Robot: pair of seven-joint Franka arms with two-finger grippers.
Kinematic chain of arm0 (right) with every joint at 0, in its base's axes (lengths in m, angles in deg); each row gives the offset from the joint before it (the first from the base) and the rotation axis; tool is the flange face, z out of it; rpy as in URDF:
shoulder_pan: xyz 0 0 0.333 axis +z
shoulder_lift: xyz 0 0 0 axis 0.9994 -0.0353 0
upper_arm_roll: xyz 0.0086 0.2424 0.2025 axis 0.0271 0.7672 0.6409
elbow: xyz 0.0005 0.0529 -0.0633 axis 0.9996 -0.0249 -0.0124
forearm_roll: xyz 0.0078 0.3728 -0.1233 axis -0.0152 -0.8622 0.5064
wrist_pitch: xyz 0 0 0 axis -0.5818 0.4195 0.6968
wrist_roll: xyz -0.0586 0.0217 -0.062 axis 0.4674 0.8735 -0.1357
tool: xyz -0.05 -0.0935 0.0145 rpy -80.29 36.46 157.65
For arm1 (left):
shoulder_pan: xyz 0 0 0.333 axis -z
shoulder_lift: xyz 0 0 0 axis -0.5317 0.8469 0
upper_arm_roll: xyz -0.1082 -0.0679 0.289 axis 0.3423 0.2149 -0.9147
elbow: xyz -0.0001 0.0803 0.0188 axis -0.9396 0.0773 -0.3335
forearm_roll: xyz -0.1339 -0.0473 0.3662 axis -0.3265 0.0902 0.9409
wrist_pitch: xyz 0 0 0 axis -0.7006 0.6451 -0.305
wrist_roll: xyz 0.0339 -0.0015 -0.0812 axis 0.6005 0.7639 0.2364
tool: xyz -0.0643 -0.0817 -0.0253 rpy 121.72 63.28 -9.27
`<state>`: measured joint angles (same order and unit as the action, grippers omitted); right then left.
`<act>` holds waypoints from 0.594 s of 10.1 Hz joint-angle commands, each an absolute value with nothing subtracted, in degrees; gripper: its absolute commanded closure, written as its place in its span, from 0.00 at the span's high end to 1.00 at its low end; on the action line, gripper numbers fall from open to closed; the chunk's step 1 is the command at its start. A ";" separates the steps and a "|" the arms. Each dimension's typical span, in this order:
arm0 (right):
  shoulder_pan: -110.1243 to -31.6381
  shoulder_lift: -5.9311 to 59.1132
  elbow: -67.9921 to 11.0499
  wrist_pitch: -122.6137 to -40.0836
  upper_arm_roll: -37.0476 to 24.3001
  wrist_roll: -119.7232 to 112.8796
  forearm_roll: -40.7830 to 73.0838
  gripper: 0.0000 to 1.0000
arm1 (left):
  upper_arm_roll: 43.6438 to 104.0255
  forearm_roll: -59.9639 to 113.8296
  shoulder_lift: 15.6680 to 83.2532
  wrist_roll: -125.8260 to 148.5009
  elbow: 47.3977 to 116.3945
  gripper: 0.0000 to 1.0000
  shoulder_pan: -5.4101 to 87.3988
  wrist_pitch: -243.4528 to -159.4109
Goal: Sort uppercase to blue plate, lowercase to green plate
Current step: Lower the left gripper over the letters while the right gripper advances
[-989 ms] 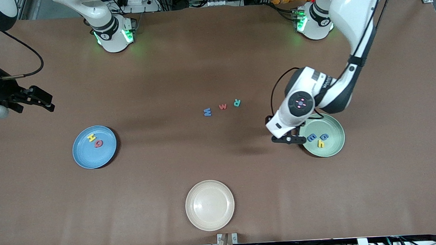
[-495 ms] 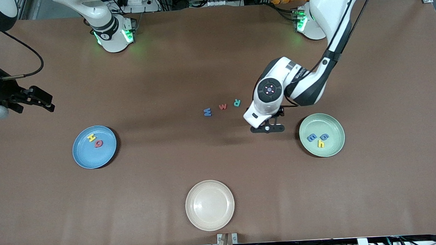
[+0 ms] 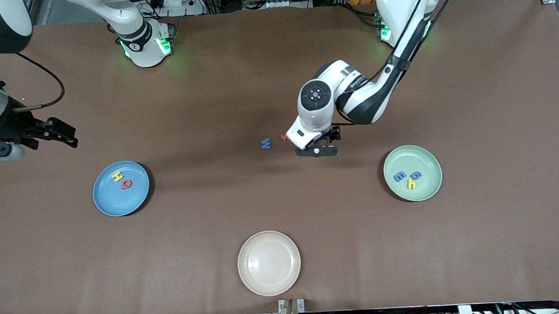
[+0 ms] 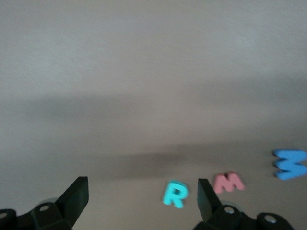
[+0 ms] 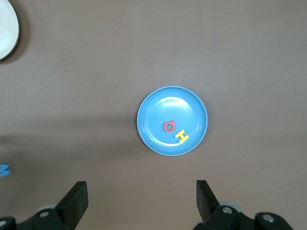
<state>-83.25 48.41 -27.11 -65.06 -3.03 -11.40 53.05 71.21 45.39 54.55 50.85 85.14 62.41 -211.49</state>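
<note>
Front view: the left end effector (image 3: 316,151) hovers released over the middle of the surface (image 3: 504,241), above the teal R, hiding it; the red w (image 3: 283,137) peeks out beside the blue W (image 3: 266,144). The right end effector (image 3: 63,135) starts to move, released, over the right arm's end. The blue plate (image 3: 109,204) holds the yellow H (image 3: 117,176) and red Q (image 3: 126,184); the green plate (image 3: 427,190) holds three letters. A cream plate (image 3: 269,263) lies nearest the camera.

Left wrist view: the teal R (image 4: 175,193) sits between the open fingers (image 4: 74,196), with the red w and blue W in a row beside it.

Right wrist view: the blue plate with H and Q lies below the spread fingers (image 5: 76,199).
</note>
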 commanded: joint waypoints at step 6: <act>-74.82 39.44 -29.82 -66.00 -3.21 -12.06 52.82 1.00 | 70.71 46.91 58.11 60.16 86.25 1.00 69.38 -213.56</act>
